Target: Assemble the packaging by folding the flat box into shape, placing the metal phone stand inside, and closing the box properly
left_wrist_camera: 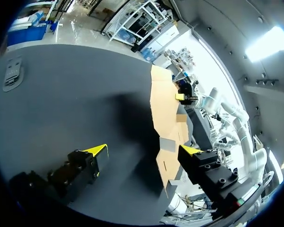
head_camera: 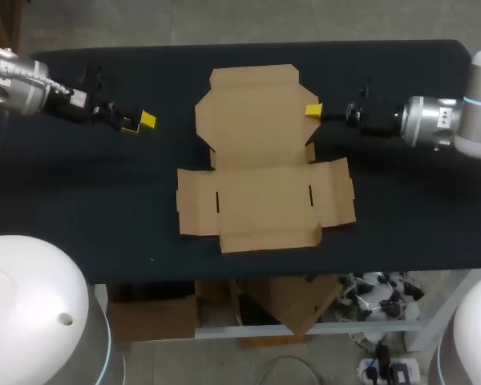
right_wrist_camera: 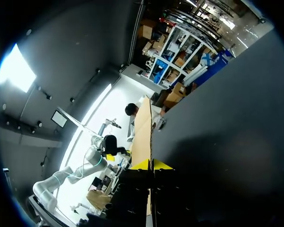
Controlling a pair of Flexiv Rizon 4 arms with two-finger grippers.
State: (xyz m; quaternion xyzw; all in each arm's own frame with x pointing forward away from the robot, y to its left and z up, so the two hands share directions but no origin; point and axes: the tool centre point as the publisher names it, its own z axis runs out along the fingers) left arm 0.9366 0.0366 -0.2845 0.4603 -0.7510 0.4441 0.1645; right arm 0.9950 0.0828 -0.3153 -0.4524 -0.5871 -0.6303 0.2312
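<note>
1. The right gripper [right_wrist_camera: 151, 165] holds its yellow-tipped fingers [right_wrist_camera: 141, 165] nearly together, pinching the cardboard box [right_wrist_camera: 143, 125] from both sides.
2. The box, seen edge-on, runs from the fingers toward their twelve o'clock.
3. The dark tabletop [right_wrist_camera: 227, 123] spreads from their one to three o'clock.
4. The left arm [right_wrist_camera: 87, 165] shows at their ten o'clock, beyond the box.

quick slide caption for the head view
A flat cardboard box lies unfolded on the black table; right gripper pinches its edge, left gripper open, apart.
</note>
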